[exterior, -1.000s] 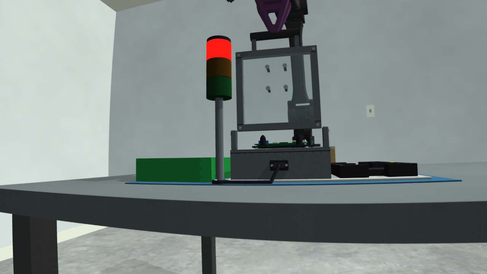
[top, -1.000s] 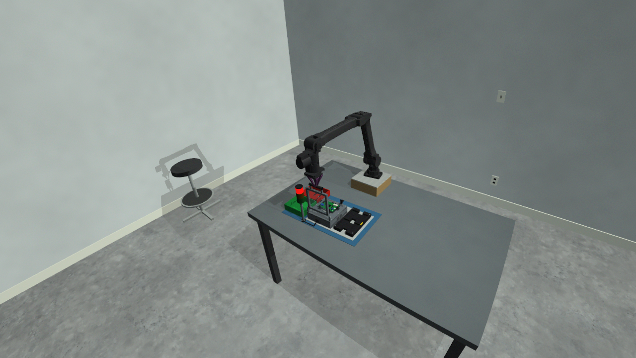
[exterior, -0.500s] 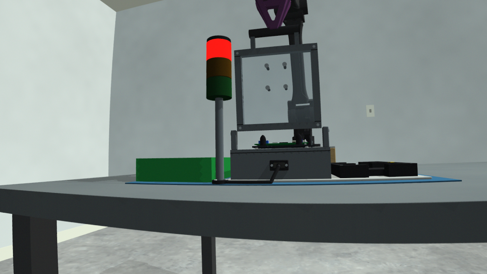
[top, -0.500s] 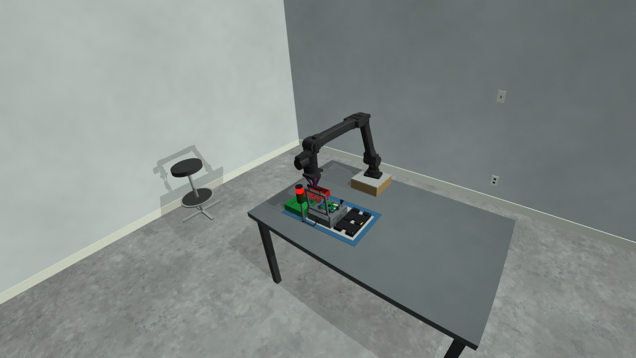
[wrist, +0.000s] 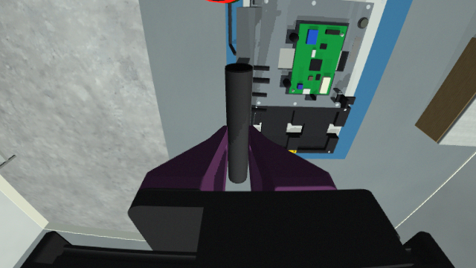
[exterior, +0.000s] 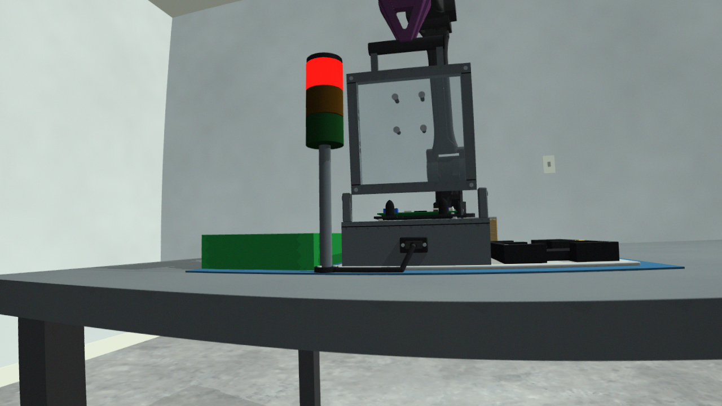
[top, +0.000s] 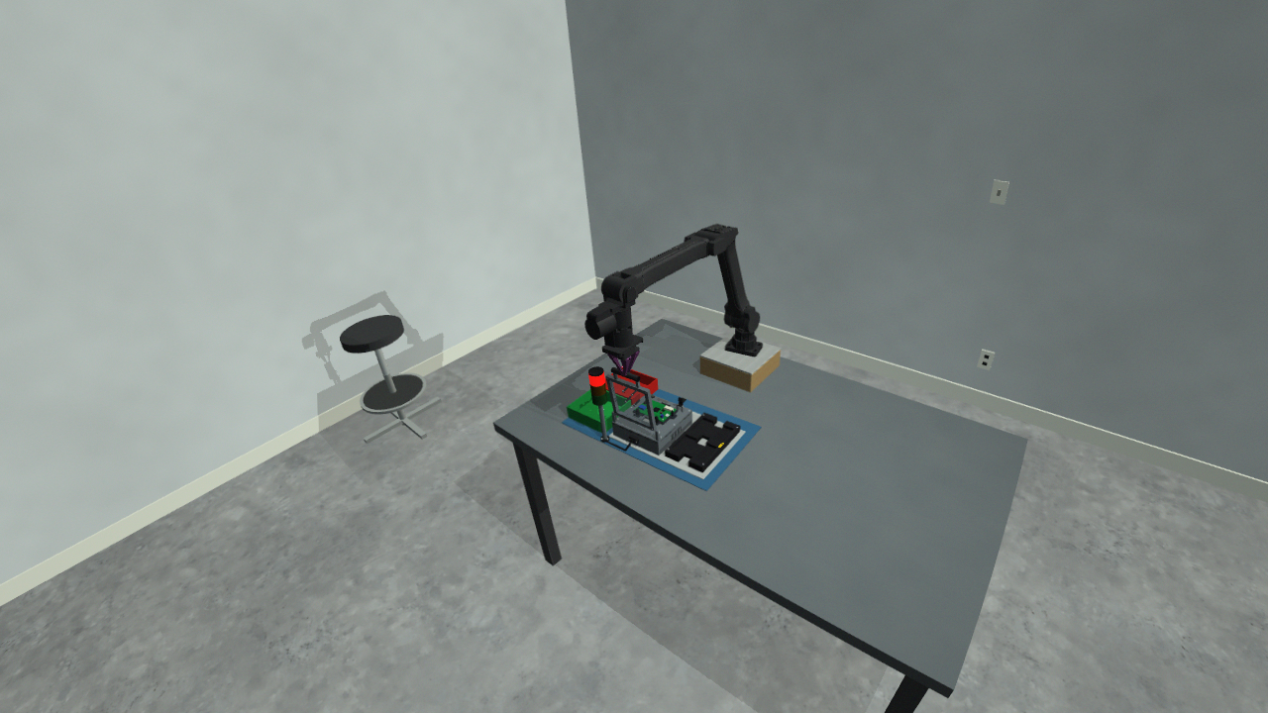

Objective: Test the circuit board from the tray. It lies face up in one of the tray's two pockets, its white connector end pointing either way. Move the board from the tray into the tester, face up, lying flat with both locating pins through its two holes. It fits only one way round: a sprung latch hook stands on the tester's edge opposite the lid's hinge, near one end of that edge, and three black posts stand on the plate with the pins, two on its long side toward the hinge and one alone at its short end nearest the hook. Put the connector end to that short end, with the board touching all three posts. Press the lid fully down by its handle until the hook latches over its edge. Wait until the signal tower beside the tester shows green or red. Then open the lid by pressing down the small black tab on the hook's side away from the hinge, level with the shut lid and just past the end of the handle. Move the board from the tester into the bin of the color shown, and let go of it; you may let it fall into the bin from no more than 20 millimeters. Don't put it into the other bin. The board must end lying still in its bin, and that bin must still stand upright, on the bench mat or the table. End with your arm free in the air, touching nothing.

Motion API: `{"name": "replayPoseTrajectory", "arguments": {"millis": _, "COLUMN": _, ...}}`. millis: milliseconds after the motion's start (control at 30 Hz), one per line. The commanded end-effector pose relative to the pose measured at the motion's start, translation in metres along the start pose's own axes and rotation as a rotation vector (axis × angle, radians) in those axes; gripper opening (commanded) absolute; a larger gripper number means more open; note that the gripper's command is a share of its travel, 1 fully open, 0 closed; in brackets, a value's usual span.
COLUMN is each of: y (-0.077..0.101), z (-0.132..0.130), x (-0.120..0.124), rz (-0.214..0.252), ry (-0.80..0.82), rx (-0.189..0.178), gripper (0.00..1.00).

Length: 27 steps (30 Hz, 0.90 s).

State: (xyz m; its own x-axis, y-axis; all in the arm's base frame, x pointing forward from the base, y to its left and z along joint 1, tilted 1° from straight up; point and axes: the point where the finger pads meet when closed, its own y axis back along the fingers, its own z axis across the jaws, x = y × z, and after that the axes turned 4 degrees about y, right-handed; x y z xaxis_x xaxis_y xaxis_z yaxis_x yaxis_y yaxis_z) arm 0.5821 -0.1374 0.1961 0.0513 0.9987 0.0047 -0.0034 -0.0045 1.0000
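My gripper (top: 627, 364) (exterior: 406, 25) (wrist: 238, 132) is shut on the black handle (exterior: 404, 46) (wrist: 238, 112) of the tester's lid. The lid (exterior: 353, 131) stands upright, swung open on its hinge. The green circuit board (top: 660, 410) (exterior: 413, 213) (wrist: 317, 57) lies face up on the plate of the grey tester (top: 651, 434) (exterior: 444, 242) (wrist: 268, 37). The signal tower (top: 596, 379) (exterior: 324, 73) beside the tester shows red. The black latch hook (wrist: 343, 100) stands at the tester's corner nearest the tray.
The green bin (top: 584, 409) (exterior: 257, 251) and the red bin (top: 642, 382) stand beside the tester on the blue mat (top: 744, 430) (wrist: 366, 85). The black tray (top: 704, 443) (exterior: 555, 251) (wrist: 309, 130), with both pockets empty, lies on the tester's other side. The arm's base block (top: 740, 364) stands behind.
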Motion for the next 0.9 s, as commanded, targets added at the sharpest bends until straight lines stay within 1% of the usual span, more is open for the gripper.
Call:
{"name": "replayPoseTrajectory", "arguments": {"millis": 0, "y": 0.0037, "z": 0.0299, "x": -0.0021, "rz": -0.016, "ry": 0.000, "rx": -0.054, "gripper": 0.00}}
{"name": "replayPoseTrajectory", "arguments": {"millis": 733, "y": 0.0037, "z": 0.0299, "x": -0.0021, "rz": -0.016, "ry": 0.000, "rx": -0.054, "gripper": 0.00}}
{"name": "replayPoseTrajectory", "arguments": {"millis": 767, "y": 0.0037, "z": 0.0299, "x": -0.0021, "rz": -0.016, "ry": 0.000, "rx": -0.054, "gripper": 0.48}}
{"name": "replayPoseTrajectory", "arguments": {"millis": 833, "y": 0.0037, "z": 0.0300, "x": -0.0020, "rz": -0.015, "ry": 0.000, "rx": -0.054, "gripper": 0.48}}
{"name": "replayPoseTrajectory", "arguments": {"millis": 867, "y": 0.0035, "z": 0.0274, "x": -0.0014, "rz": -0.013, "ry": 0.000, "rx": -0.044, "gripper": 0.48}}
